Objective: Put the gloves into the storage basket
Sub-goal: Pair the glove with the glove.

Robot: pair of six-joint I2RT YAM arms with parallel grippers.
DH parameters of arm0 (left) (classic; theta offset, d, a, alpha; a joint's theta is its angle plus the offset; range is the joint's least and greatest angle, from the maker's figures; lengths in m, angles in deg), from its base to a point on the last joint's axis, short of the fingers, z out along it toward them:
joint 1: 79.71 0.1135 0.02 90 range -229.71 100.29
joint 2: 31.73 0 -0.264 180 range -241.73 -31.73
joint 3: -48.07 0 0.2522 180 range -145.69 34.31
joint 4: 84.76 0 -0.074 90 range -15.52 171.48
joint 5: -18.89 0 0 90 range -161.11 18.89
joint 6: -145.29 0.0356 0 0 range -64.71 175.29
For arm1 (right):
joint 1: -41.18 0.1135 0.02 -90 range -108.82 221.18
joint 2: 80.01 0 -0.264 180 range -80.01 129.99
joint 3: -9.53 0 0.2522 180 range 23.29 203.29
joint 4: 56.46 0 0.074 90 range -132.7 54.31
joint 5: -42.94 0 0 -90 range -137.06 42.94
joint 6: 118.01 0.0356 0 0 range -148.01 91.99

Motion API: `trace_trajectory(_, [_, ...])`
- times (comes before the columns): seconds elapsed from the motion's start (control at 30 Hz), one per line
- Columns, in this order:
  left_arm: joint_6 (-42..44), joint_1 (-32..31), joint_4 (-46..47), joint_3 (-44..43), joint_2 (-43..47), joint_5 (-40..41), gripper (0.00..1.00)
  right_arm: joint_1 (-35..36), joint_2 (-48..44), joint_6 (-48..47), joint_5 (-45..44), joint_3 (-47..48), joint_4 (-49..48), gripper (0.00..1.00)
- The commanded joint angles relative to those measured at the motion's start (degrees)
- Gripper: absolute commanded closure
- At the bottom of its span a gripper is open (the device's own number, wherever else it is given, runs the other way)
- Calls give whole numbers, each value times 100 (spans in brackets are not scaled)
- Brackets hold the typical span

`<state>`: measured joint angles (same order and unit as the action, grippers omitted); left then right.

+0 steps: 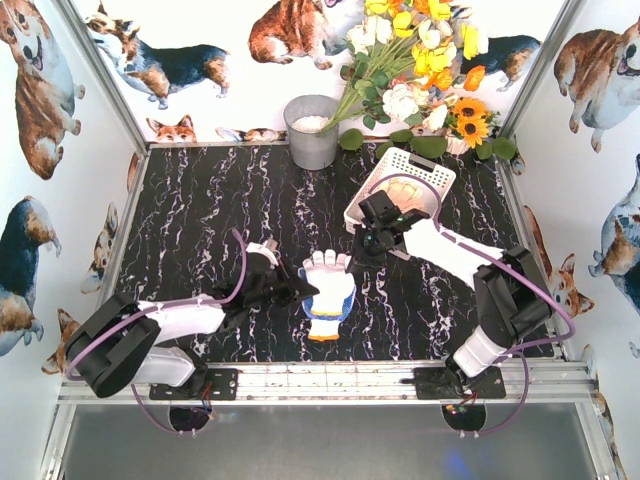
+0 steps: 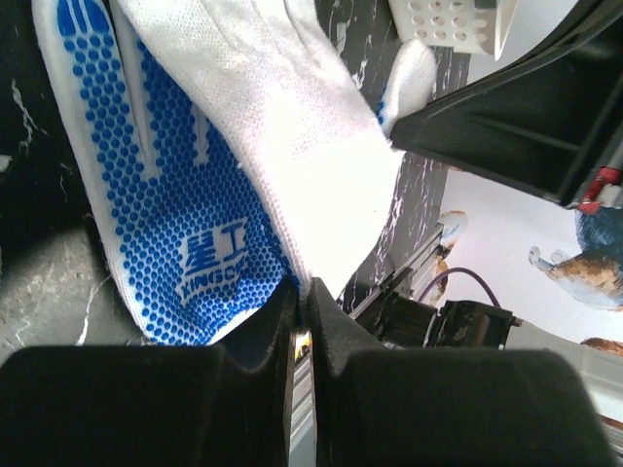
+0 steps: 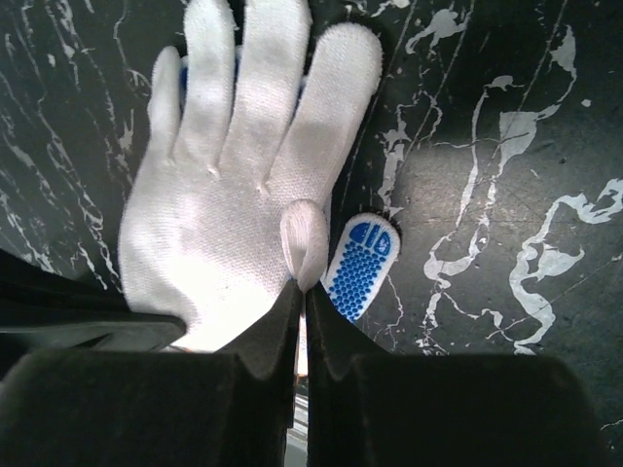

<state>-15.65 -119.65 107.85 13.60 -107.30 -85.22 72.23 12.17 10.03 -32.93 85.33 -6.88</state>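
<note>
A white glove [image 1: 326,278] lies fingers-away on a blue-dotted glove [image 1: 330,312] with an orange cuff, mid-table. My left gripper [image 1: 300,291] is at its left edge. In the left wrist view it [image 2: 302,292] is shut on the white glove's [image 2: 292,126] edge, above the blue-dotted glove's [image 2: 185,224] palm. My right gripper [image 1: 352,262] is at the glove's far right. In the right wrist view it [image 3: 304,289] is shut on the white glove's [image 3: 224,204] thumb, beside the blue glove's thumb [image 3: 362,263]. The white storage basket [image 1: 425,163] stands behind the right gripper with pale cloth inside.
A grey metal bucket [image 1: 312,130] stands at the back centre, with a bunch of flowers [image 1: 420,60] leaning beside it over the basket's far side. Printed walls close in the left, right and back. The right arm [image 2: 516,126] fills the upper right of the left wrist view.
</note>
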Motion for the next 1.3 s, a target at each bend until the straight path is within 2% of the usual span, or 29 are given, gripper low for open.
trace_trajectory(0.0, [-164,-240,-129,97,130,259,100,94,-306,26,54,-23,-222,100])
trace_trajectory(0.7, [-582,-791,-474,594,741,916,100,559,-409,204,-107,-295,-219,100])
trace_trajectory(1.27, [-764,-969,-361,819,630,1044,100,709,-350,285,-297,-568,-310,100])
